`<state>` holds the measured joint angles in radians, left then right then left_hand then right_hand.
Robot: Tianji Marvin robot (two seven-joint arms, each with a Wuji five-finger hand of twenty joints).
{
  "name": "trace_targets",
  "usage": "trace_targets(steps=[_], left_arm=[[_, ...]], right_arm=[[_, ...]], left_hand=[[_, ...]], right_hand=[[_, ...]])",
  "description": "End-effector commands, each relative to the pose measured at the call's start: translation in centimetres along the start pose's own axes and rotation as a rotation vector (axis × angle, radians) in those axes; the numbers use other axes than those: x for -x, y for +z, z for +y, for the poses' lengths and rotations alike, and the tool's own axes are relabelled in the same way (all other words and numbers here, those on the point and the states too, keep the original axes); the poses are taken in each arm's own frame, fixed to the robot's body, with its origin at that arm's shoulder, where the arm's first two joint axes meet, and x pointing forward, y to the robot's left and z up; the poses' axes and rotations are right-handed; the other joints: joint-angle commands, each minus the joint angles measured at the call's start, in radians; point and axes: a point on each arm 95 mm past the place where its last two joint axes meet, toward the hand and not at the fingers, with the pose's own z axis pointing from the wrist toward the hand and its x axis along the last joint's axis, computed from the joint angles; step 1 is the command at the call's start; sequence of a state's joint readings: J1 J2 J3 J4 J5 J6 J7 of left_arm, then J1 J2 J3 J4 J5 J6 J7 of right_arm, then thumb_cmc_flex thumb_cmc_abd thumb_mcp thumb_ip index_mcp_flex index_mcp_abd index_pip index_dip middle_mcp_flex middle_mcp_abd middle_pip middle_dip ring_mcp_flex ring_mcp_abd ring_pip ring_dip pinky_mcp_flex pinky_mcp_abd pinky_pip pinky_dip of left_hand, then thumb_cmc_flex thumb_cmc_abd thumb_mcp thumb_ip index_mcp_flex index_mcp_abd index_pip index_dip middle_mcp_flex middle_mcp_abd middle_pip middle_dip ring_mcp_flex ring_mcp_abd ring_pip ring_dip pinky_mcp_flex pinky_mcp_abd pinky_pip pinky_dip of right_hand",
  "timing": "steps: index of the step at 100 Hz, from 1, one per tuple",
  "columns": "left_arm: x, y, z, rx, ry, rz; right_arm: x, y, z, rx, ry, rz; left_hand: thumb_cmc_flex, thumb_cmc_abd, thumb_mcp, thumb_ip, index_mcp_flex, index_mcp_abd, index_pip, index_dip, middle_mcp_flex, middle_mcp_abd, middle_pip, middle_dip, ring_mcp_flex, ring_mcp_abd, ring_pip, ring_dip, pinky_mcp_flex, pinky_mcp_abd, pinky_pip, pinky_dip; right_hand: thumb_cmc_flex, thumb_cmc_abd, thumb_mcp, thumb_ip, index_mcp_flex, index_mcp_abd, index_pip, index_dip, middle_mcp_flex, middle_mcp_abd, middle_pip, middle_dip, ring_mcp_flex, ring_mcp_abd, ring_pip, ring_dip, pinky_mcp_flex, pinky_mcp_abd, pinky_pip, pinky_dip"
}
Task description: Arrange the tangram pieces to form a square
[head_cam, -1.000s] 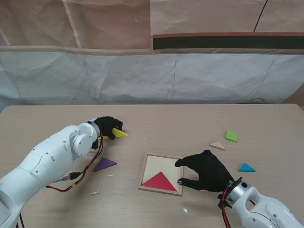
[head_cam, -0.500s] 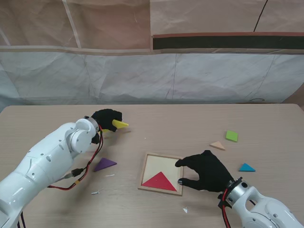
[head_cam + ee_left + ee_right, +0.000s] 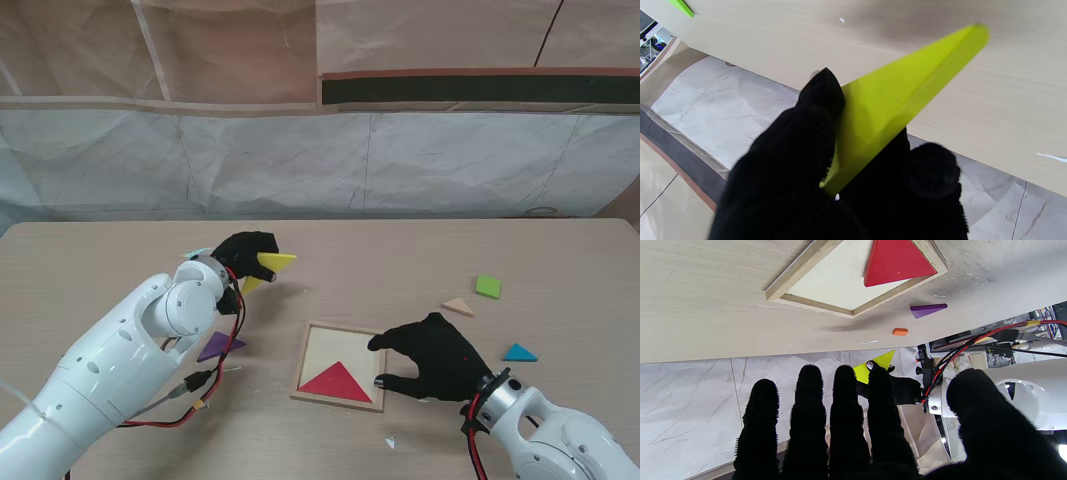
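**Yellow triangle lifted at left**

Left of centre, the left hand (image 3: 243, 252) pinches the yellow triangle (image 3: 275, 262) above the worktop (image 3: 400, 260). Lower centre, the wooden frame (image 3: 312, 335) holds a red triangle (image 3: 336, 381). The right hand (image 3: 432, 358), fingers spread and holding nothing, rests beside it.

**Where everything sat around the two hands**

The left hand (image 3: 243, 252) was raised over the table's (image 3: 380, 260) left half, with the held triangle (image 3: 277, 261) pinched between its fingers (image 3: 820, 100) and jutting out past the fingertips to the right. Nearer to me than those fingers, beside the left forearm, lay a loose triangle (image 3: 219, 346). To its right sat the tray (image 3: 303, 362), with one triangle (image 3: 337, 381) in its near part. The right hand (image 3: 435, 360) rested empty and spread at the tray's right edge, fingertips towards the tray. Behind that hand, to the right, lay a small triangle (image 3: 519, 352); farther from me lay a flat piece (image 3: 459, 306) and a square piece (image 3: 488, 287).
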<state>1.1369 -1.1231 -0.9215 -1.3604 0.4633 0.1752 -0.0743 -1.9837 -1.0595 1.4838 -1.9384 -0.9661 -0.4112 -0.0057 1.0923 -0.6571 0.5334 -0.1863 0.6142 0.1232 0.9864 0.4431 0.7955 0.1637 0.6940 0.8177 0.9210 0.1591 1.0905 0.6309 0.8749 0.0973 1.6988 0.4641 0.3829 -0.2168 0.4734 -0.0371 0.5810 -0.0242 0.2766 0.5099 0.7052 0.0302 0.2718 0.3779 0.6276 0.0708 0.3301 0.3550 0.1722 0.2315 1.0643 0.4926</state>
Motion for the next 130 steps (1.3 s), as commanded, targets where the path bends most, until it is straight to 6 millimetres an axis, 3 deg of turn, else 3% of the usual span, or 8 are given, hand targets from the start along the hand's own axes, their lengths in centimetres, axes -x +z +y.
trace_targets(steps=[1, 26, 37, 55, 67, 75, 107, 130], left_arm=[[-1.6, -0.3, 1.2, 0.028, -0.024, 0.025], [-4.5, -2.2, 3.2, 0.058, -0.153, -0.009], [-5.6, -2.9, 4.5, 0.062, -0.223, -0.028], [-7.1, -3.8, 6.9, 0.065, -0.309, -0.062], [-8.2, -3.9, 8.4, 0.054, -0.369, -0.076], [-8.9, -3.8, 9.1, 0.038, -0.397, -0.076], [-11.8, -3.1, 11.3, 0.078, -0.474, -0.07], [-13.0, -2.5, 13.1, 0.134, -0.481, -0.068]], right_arm=[[-0.4, -0.3, -0.1, -0.016, -0.005, 0.007], [-0.7, -0.6, -0.2, -0.016, -0.015, 0.011], [-1.0, -0.7, -0.4, -0.014, -0.02, 0.015], [-1.3, -0.8, -0.5, -0.013, -0.031, 0.018], [-1.4, -1.0, -0.6, -0.012, -0.043, 0.018], [-1.5, -1.1, -0.6, -0.013, -0.045, 0.019], [-1.5, -1.3, -0.9, -0.01, -0.044, 0.015], [-1.4, -1.4, -1.1, -0.011, -0.034, 0.004]], left_hand=[[0.123, 0.065, 0.191, 0.009, 0.039, -0.043, 0.072, 0.051, -0.012, 0.024, 0.0, 0.021, 0.13, -0.019, 0.161, 0.012, 0.047, -0.096, 0.082, -0.013], [0.078, 0.038, 0.265, -0.021, 0.001, 0.001, 0.112, 0.07, -0.017, 0.067, 0.035, 0.035, 0.161, -0.042, 0.156, -0.031, 0.105, -0.061, 0.056, -0.054], [0.065, 0.029, 0.253, -0.024, -0.021, 0.019, 0.142, 0.073, -0.02, 0.083, 0.061, 0.042, 0.171, -0.029, 0.149, -0.048, 0.128, -0.04, 0.046, -0.075], [0.044, 0.023, 0.194, -0.012, -0.07, 0.05, 0.203, 0.085, -0.025, 0.103, 0.107, 0.042, 0.198, -0.043, 0.148, -0.076, 0.176, -0.033, 0.034, -0.117], [0.054, 0.034, 0.162, 0.002, -0.087, 0.065, 0.228, 0.086, -0.027, 0.118, 0.128, 0.036, 0.203, -0.046, 0.158, -0.086, 0.177, -0.028, 0.047, -0.127], [0.055, 0.041, 0.154, -0.005, -0.101, 0.069, 0.243, 0.091, -0.022, 0.128, 0.137, 0.032, 0.209, -0.05, 0.159, -0.091, 0.178, -0.033, 0.051, -0.128], [0.063, 0.066, 0.146, -0.029, -0.151, 0.093, 0.284, 0.104, -0.046, 0.151, 0.147, 0.021, 0.168, 0.001, 0.182, -0.098, 0.149, 0.024, 0.056, -0.125], [0.055, 0.104, 0.11, -0.002, -0.201, 0.107, 0.299, 0.129, -0.089, 0.151, 0.117, 0.002, 0.107, 0.023, 0.17, -0.102, 0.072, 0.05, 0.032, -0.096]], right_hand=[[-0.004, 0.03, -0.025, 0.001, -0.008, -0.01, -0.003, -0.007, -0.024, 0.0, -0.015, 0.0, -0.017, -0.003, -0.015, -0.006, -0.016, 0.007, -0.013, 0.007], [-0.004, 0.03, -0.024, 0.001, -0.008, -0.009, -0.003, -0.007, -0.023, -0.001, -0.015, 0.0, -0.016, -0.003, -0.015, -0.006, -0.016, 0.007, -0.013, 0.007], [-0.004, 0.03, -0.024, 0.001, -0.006, -0.011, -0.003, -0.007, -0.023, -0.002, -0.015, 0.0, -0.015, -0.003, -0.015, -0.006, -0.016, 0.007, -0.013, 0.007], [-0.005, 0.031, -0.024, 0.001, -0.007, -0.011, -0.003, -0.007, -0.023, -0.001, -0.015, 0.0, -0.016, -0.004, -0.016, -0.006, -0.015, 0.007, -0.012, 0.007], [-0.005, 0.031, -0.023, 0.001, -0.008, -0.011, -0.003, -0.007, -0.023, 0.0, -0.015, 0.0, -0.015, -0.003, -0.016, -0.006, -0.014, 0.007, -0.012, 0.007], [-0.006, 0.031, -0.024, 0.001, -0.007, -0.011, -0.003, -0.007, -0.021, -0.003, -0.015, 0.0, -0.015, -0.004, -0.016, -0.006, -0.014, 0.007, -0.012, 0.007], [-0.006, 0.031, -0.023, 0.001, -0.007, -0.011, -0.003, -0.007, -0.022, -0.002, -0.016, 0.0, -0.015, -0.004, -0.017, -0.007, -0.014, 0.007, -0.013, 0.006], [-0.005, 0.029, -0.023, 0.001, -0.005, -0.01, -0.003, -0.006, -0.022, -0.002, -0.016, 0.0, -0.015, -0.003, -0.017, -0.007, -0.014, 0.007, -0.013, 0.005]])
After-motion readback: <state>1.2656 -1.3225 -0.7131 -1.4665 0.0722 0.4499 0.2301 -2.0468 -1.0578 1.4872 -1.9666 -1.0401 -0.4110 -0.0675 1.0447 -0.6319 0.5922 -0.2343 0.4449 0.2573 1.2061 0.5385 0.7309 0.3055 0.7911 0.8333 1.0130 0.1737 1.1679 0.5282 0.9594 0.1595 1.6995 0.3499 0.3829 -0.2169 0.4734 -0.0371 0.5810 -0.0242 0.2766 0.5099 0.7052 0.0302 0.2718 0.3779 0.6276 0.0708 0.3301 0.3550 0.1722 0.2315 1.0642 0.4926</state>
